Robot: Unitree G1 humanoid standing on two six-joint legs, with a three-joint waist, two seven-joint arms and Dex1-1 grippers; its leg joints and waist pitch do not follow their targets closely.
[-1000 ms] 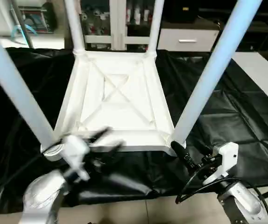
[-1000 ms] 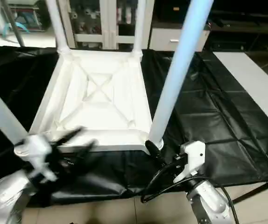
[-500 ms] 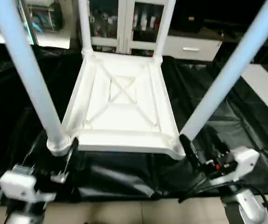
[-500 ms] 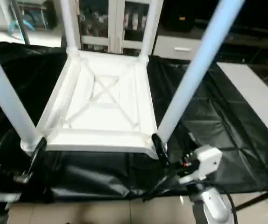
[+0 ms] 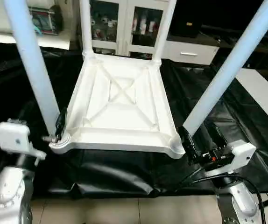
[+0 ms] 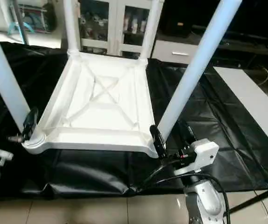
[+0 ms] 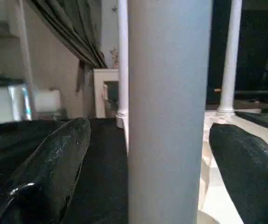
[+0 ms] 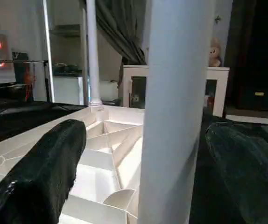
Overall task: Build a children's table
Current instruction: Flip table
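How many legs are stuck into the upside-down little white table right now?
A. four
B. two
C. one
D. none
A: the tabletop lies underside up, with one leg standing in each corner: near left, near right, far left, far right.

Both forearms are rounded silver shells. Each wrist carries a white boxy camera housing; black cables loop from the right gripper (image 5: 200, 138)

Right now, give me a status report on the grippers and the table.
Left gripper open around near left leg. Right gripper open around near right leg. Tabletop upside down, four legs socketed. Nothing in the way.
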